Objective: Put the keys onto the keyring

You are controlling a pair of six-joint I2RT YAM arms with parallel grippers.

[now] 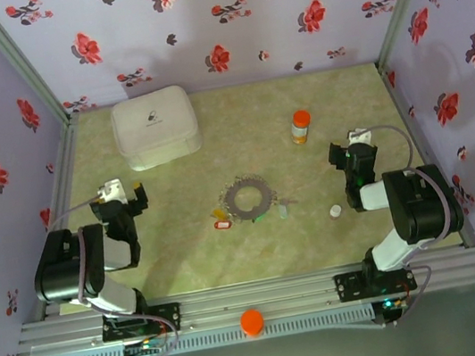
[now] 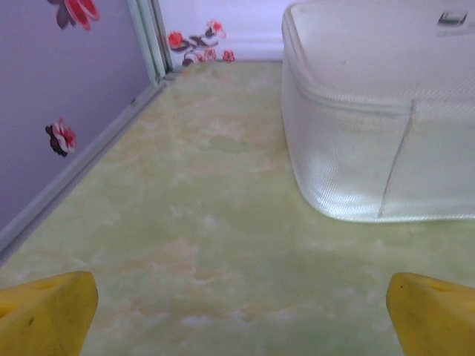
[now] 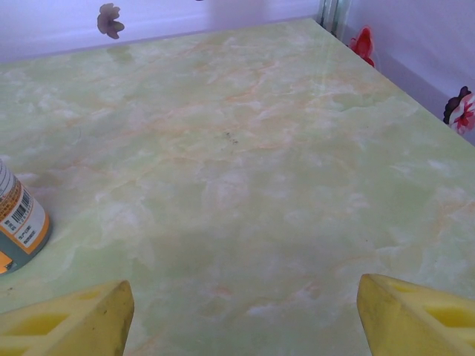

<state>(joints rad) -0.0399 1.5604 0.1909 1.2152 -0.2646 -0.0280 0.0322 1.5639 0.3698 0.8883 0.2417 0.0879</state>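
Lying flat on the pale green marbled tabletop (image 1: 188, 263), the large thin dark-grey metal keyring with a beaded edge (image 1: 249, 197) is seen between the two grippers, well apart from both. It is off to the right of the left gripper (image 1: 132, 195) and off to the left of the right gripper (image 1: 348, 157). The tiny metal keys with coloured plastic tags (image 1: 222, 225) are scattered just beside the ring's near rim, on the side towards the arm bases. A red tag is made out at the left, a green one close to the rim and a pale one towards the right gripper. Whether any key is threaded on the ring cannot be told from above.

Nothing is held by either gripper. In the left wrist view the left gripper's jaws are spread wide, and its yellow fingertips (image 2: 46, 311) are shown at the two lower corners with bare tabletop between them. A white rounded zipped fabric case (image 2: 386, 119) is found ahead and to the right of it. In the right wrist view the right gripper's jaws are likewise spread wide over bare tabletop. A small bottle with an orange cap and printed label (image 1: 301, 126) is placed ahead and to the left of it. A small white round cap (image 1: 336, 211) is seen behind and to the left of the right gripper, nearer the arm bases.
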